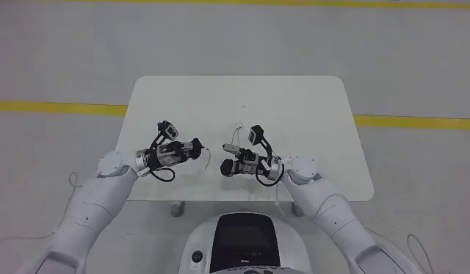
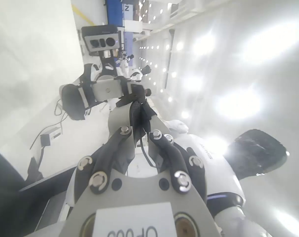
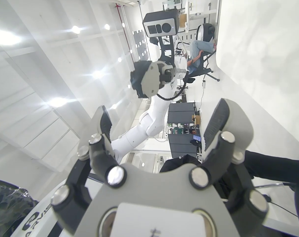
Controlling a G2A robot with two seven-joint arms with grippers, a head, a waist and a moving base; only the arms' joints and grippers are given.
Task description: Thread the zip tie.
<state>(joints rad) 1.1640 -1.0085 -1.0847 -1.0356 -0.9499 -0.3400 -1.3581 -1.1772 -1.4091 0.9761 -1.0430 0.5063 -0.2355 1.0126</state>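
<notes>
Desk: 1, white, rounded corners (image 1: 308, 98); both arms sit over its near half.
Arms: 2, tips facing each other, close but apart.
L gripper (image 1: 200, 150) (image 2: 138, 110): fingers (image 2: 118, 124) pressed together, dark pads meeting at the tips.
R gripper (image 1: 225, 168) (image 3: 161, 122): fingers (image 3: 216, 122) spread wide apart, nothing btwn the ribbed pads.
Zip tie: 1 thin pale strip (image 1: 207, 155) poking out from the L gripper tips, above the desk, in the gap btwn the 2 grippers (too small to make out head or tail end).
Loop: 1 thin pale loop (image 1: 236, 134) on the desk just beyond the R gripper; can't tell what it is.
Wrist cams: 2, one per arm, L (image 1: 167, 129) and R (image 1: 256, 134), each on a dark bracket.
Labels: 1 white sticker on each gripper base, L (image 2: 133, 219) and R (image 3: 159, 219); print cut off at the edge, not readable.
Floor lines: 2 yellow, one far (image 1: 220, 0), one passing behind the desk (image 1: 59, 107).
</notes>
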